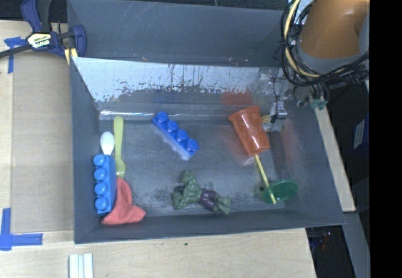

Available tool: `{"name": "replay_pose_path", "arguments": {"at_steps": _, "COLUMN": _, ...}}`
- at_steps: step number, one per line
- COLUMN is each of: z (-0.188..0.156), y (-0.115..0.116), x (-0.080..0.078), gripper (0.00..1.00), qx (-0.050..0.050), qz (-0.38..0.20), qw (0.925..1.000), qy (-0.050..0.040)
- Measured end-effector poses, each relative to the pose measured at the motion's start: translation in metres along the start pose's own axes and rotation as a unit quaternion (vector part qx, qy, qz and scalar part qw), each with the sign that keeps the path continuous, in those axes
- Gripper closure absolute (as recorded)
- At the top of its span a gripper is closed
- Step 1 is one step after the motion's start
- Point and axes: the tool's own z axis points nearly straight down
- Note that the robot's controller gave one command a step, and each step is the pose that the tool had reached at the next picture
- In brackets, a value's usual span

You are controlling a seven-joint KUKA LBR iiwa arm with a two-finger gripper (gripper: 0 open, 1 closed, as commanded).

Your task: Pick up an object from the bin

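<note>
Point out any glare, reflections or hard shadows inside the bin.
Camera view: the bin's far wall catches a bright sheen crossed by dark streaks; a faint reddish reflection of the orange cup sits on that wall just above it; the floor is lit evenly, without hard shadows.

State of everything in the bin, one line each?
orange cup: on its side
tool: low by right wall, beside the cup
centre blue brick: flat, diagonal
left blue brick: flat along left wall
red cloth: crumpled, front left
green figure: lying down, front
yellow spoon: flat, left
green-headed stick: flat, front right
</note>
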Motion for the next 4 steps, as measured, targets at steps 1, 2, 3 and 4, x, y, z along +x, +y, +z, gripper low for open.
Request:
{"name": "replay_pose_path", "arguments": {"at_steps": 1, "z": -0.006, "y": 0.0, "x": -0.001, "gripper": 0.0, "qx": 0.0, "qz": -0.001, "qw": 1.0, "qy": -0.0043}}
{"name": "replay_pose_path", "arguments": {"at_steps": 2, "z": 0.015, "y": -0.005, "x": 0.004, "gripper": 0.0, "qx": 0.001, "qz": -0.02, "qw": 0.9997, "qy": -0.0094}}
{"name": "replay_pose_path", "arguments": {"at_steps": 3, "z": 0.096, "y": -0.007, "x": 0.006, "gripper": 0.0, "qx": 0.0, "qz": 0.072, "qw": 0.9973, "qy": -0.0106}}
{"name": "replay_pose_path", "arguments": {"at_steps": 4, "z": 0.11, "y": -0.002, "x": 0.032, "gripper": 0.0, "qx": -0.001, "qz": 0.214, "qw": 0.9768, "qy": -0.0092}}
